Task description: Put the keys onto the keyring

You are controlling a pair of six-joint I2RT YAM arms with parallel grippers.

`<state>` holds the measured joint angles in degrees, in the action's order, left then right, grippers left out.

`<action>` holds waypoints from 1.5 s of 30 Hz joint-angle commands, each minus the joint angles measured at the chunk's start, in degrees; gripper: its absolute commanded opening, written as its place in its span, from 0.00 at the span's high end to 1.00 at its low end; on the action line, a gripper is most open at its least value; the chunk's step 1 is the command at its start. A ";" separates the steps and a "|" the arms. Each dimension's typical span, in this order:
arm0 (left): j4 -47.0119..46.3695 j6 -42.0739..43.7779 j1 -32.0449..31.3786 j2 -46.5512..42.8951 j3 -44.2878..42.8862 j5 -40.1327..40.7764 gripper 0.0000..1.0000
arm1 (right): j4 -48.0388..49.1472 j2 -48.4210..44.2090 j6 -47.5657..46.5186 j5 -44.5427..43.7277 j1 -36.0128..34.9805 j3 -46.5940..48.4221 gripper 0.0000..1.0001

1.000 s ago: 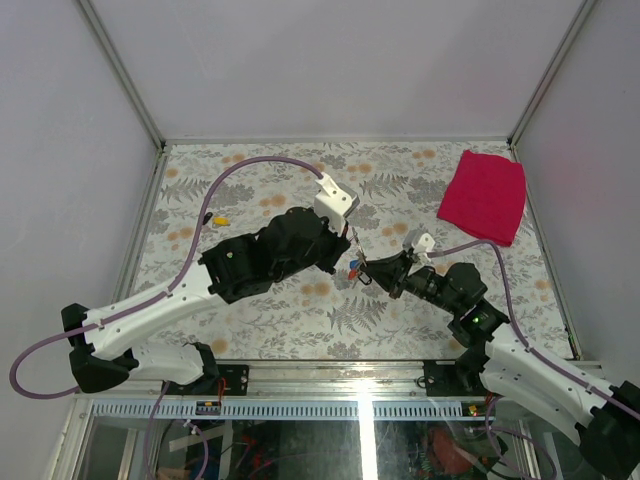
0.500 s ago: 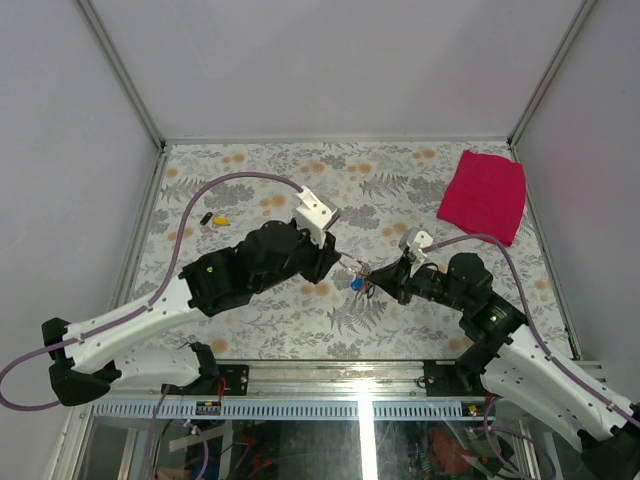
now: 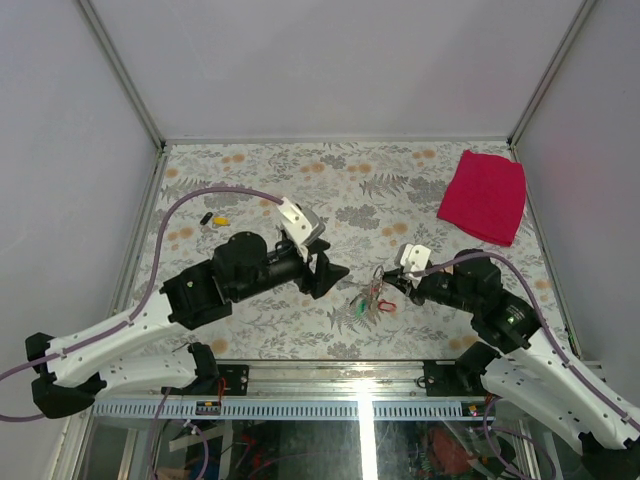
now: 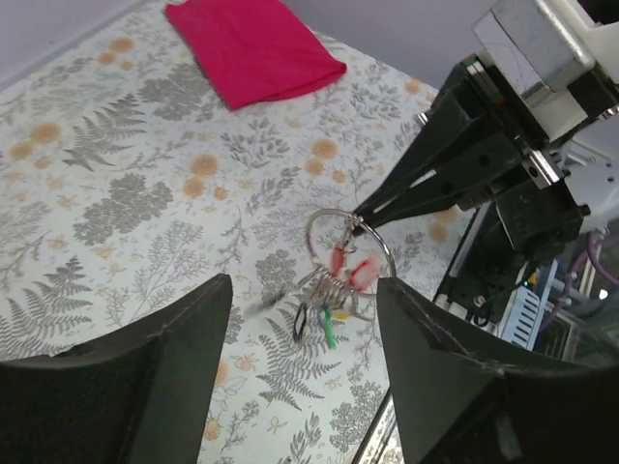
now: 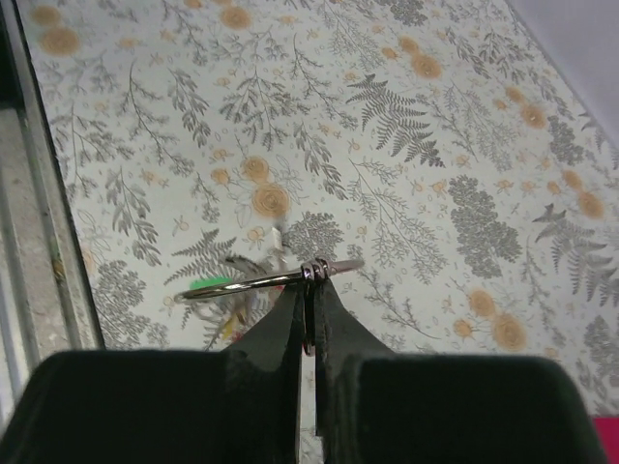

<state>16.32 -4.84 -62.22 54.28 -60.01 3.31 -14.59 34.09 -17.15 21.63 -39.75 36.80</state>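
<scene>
Right tool pinching keyring, keys hanging, left tool nearby

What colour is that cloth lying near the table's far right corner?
The cloth is plain crimson-pink, seen best in the top external view.

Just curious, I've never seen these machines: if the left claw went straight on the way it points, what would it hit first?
Probably the keyring with its keys hanging below, pinched in the right gripper. The left gripper frames it between open jaws, though depth is uncertain.
</scene>
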 commanded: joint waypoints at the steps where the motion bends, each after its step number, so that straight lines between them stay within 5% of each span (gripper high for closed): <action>1: -8.83 1.73 0.01 1.41 2.50 -5.22 0.35 | 1.76 -1.39 -9.66 -0.26 -0.09 3.56 1.00; 8: -15.62 -0.40 0.06 2.85 5.96 -3.72 0.30 | -0.25 -0.47 -12.32 -1.07 -0.15 6.38 1.00; 17: -38.28 -0.04 -0.09 3.86 16.69 -0.41 0.23 | -5.25 7.46 -0.85 -2.79 -0.14 15.41 1.00; 45: -44.61 7.53 -1.59 12.28 15.29 1.96 0.25 | -30.10 24.47 10.43 -8.29 -0.16 37.47 1.00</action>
<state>-23.70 1.23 -63.31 66.08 -43.46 4.56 -43.53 57.34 -8.91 14.11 -39.70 69.80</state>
